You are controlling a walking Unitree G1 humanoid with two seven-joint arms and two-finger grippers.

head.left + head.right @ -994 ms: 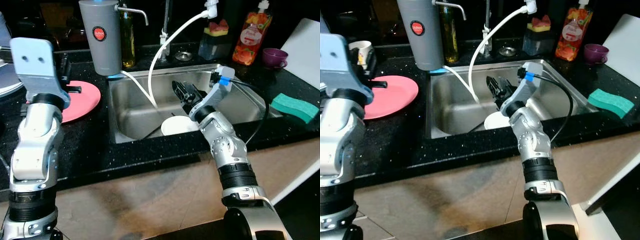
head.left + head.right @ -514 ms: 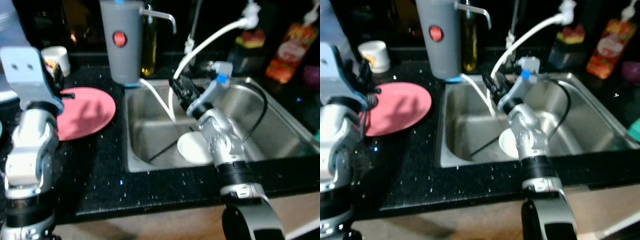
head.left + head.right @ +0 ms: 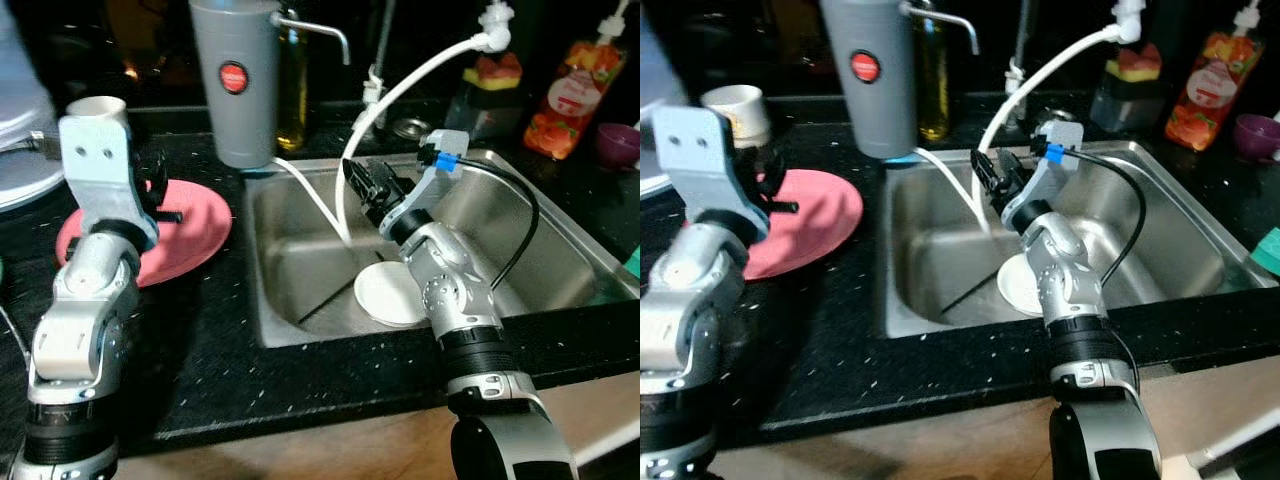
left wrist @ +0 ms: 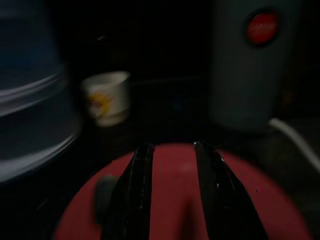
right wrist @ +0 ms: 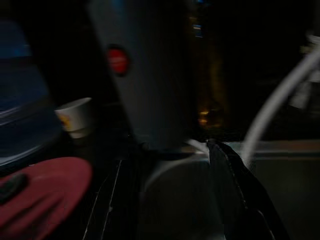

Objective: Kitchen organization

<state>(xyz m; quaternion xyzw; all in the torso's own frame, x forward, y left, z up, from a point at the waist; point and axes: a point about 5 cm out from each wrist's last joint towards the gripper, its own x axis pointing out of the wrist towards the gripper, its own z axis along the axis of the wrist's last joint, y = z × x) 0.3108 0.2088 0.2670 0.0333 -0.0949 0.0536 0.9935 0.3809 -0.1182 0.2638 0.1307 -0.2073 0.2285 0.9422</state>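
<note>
Two grippers are up, and both hold nothing. The right gripper (image 3: 362,186) hangs over the left part of the sink (image 3: 560,262), fingers spread apart with empty space between them, just beside the white hose (image 3: 400,95) that curves down from the tap into the basin. Below and slightly nearer the robot, a white plate (image 3: 388,295) lies on the sink floor, close under the forearm but apart from the fingers. The left gripper (image 4: 172,195) hovers above a pink plate (image 3: 190,235) on the black counter (image 3: 200,340), fingers parted with the plate's surface showing between them; whether they touch it is hard to tell in the dim wrist view. Beyond that plate stand a paper cup (image 3: 738,110) and a tall grey dispenser (image 3: 235,80) at the sink's back corner. Farther right, at the back, are an orange soap bottle (image 3: 573,85) and a purple cup (image 3: 618,143).

Judging by this, the tidying looks barely begun: one plate sits in the sink, one on the counter, neither gripped, and bottles and cups remain scattered.
</note>
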